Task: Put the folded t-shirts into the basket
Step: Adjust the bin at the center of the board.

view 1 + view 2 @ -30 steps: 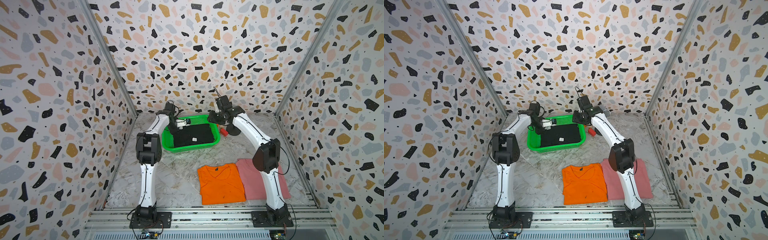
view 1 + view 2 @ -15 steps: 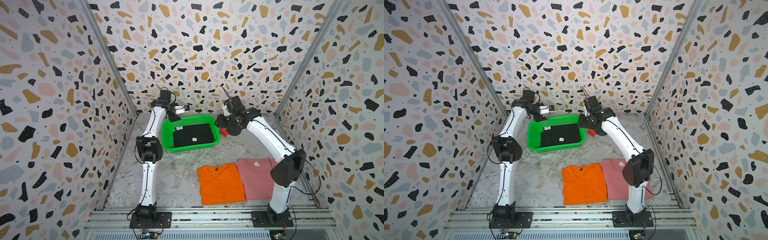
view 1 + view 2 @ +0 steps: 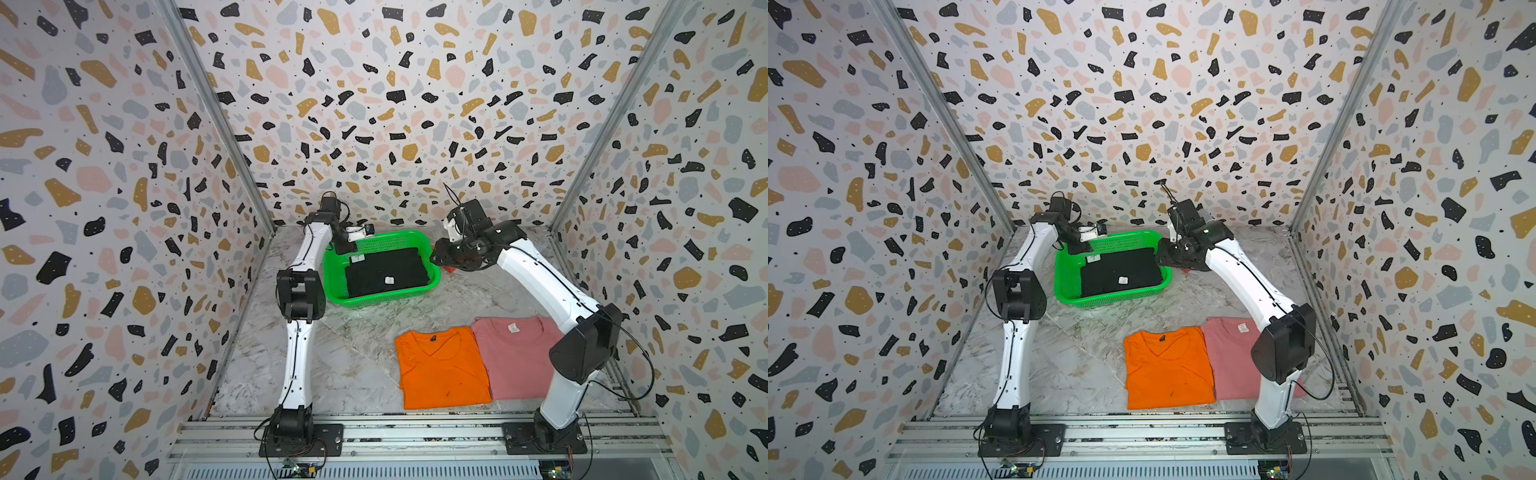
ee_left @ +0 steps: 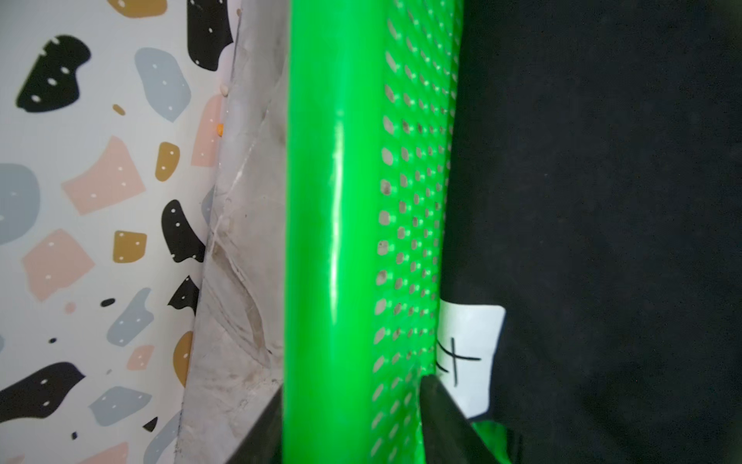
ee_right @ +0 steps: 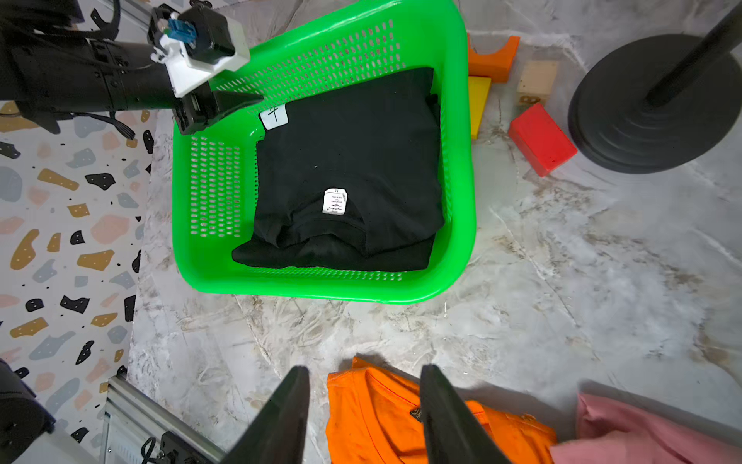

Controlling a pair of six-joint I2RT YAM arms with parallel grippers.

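Next, retract open right tool [image 5: 363,371] baseward to bright orange folded V-neck t-shirt [image 3: 442,370], with left tool [image 4: 352,385] clamped on green mesh plastic basket [image 3: 386,298].

Right arm [image 3: 540,274] bent, right fingers [image 5: 281,418] apart, left arm [image 3: 297,361] outstretched

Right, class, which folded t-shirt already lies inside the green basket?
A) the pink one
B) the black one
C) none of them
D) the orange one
B: the black t-shirt lies flat in the green basket, while the orange t-shirt and the pink t-shirt lie outside it on the table.
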